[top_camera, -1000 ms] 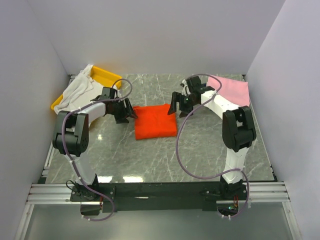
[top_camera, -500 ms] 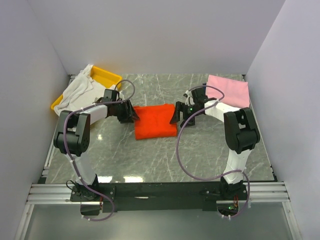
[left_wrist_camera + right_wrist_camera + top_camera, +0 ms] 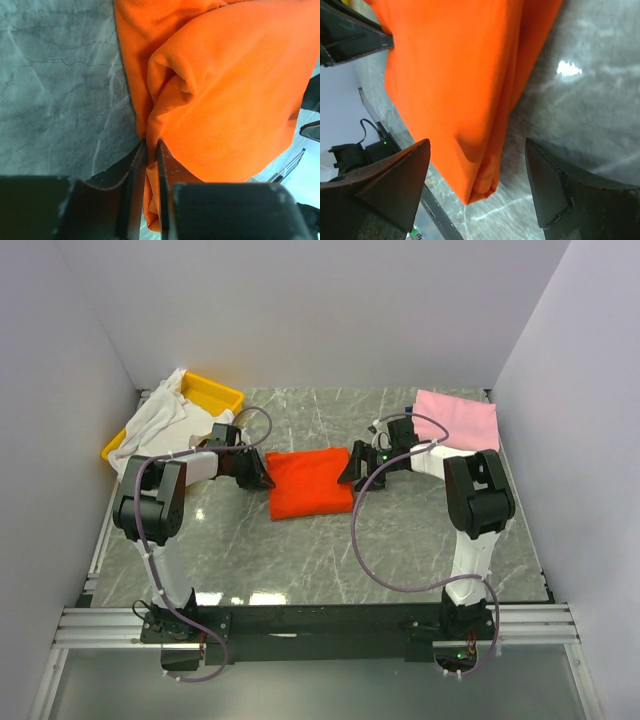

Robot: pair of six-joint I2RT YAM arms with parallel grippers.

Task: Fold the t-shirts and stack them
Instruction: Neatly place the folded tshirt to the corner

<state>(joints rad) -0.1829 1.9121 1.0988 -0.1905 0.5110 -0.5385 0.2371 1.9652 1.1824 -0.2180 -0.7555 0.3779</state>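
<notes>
I'm bringing both arms in onto the orange-red t-shirt (image 3: 312,483): left gripper (image 3: 147,150) now clamping its left edge, right gripper (image 3: 477,145) straddling its right edge, fingers apart, so the next fold looks nearly set.

The orange-red t-shirt (image 3: 311,483) lies folded into a rough rectangle at the middle of the worktop (image 3: 300,550), with several layers showing along its edges. Its left edge bunches into soft creases where the left fingers (image 3: 134,200) pinch it, while its right edge sits between the spread right fingers (image 3: 395,185). The pale pink t-shirt (image 3: 460,420) lies folded flat at the far right corner. The white t-shirt (image 3: 160,418) is crumpled and unfolded at the far left, draped over the yellow tray (image 3: 212,392).
</notes>
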